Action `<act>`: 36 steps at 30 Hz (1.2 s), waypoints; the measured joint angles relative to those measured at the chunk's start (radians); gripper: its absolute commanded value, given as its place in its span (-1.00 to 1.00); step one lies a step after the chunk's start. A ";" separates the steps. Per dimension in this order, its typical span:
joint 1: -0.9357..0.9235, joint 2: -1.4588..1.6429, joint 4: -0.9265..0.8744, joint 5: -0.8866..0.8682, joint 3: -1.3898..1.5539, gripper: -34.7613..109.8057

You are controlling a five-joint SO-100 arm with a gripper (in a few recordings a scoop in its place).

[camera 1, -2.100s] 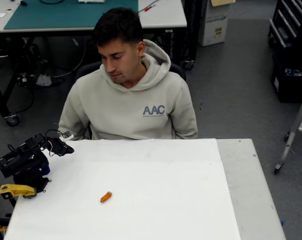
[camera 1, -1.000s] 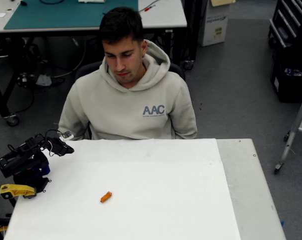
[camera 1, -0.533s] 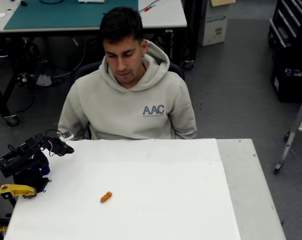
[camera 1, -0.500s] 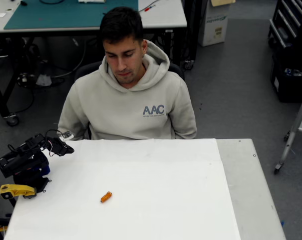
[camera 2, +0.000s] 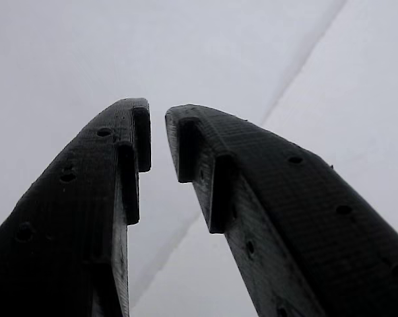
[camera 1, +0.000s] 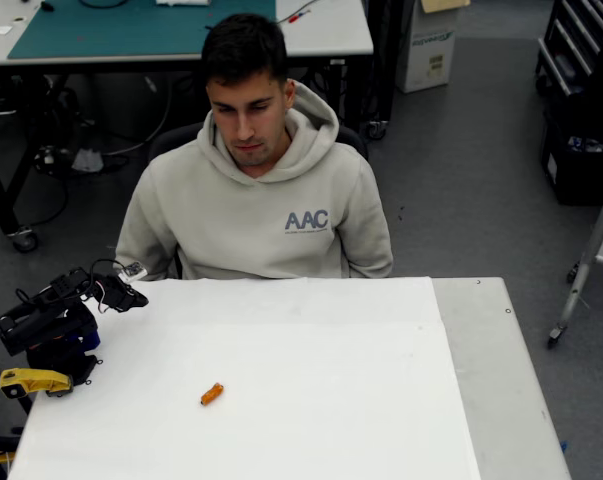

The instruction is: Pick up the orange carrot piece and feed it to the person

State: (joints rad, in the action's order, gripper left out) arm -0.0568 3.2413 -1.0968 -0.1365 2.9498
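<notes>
The orange carrot piece (camera 1: 212, 394) lies flat on the white table (camera 1: 381, 400), in the overhead view left of the middle and nearer the near edge than the far one, tilted with one end toward the near-left corner. Nothing touches it. My gripper (camera 1: 121, 296) sits well apart from it, up at the table's far-left corner, folded back over my black arm (camera 1: 46, 325), with a yellow clamp (camera 1: 31, 381) just off the left edge below it. In the wrist view my gripper (camera 2: 158, 135) shows two black fingers (camera 2: 86, 191) nearly together, a narrow gap between the tips and nothing held, with only pale white surface behind them. The person (camera 1: 261, 190) sits behind the far edge in a light hoodie, head bowed toward the table.
</notes>
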 measured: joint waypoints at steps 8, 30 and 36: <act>0.000 0.000 0.000 0.000 0.000 -0.54; 0.000 -0.058 0.000 0.012 -0.107 -0.54; -0.002 -0.290 0.000 0.012 -0.262 -0.54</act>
State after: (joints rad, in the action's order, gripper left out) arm -0.0583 2.9514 -1.0968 -0.1243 2.6875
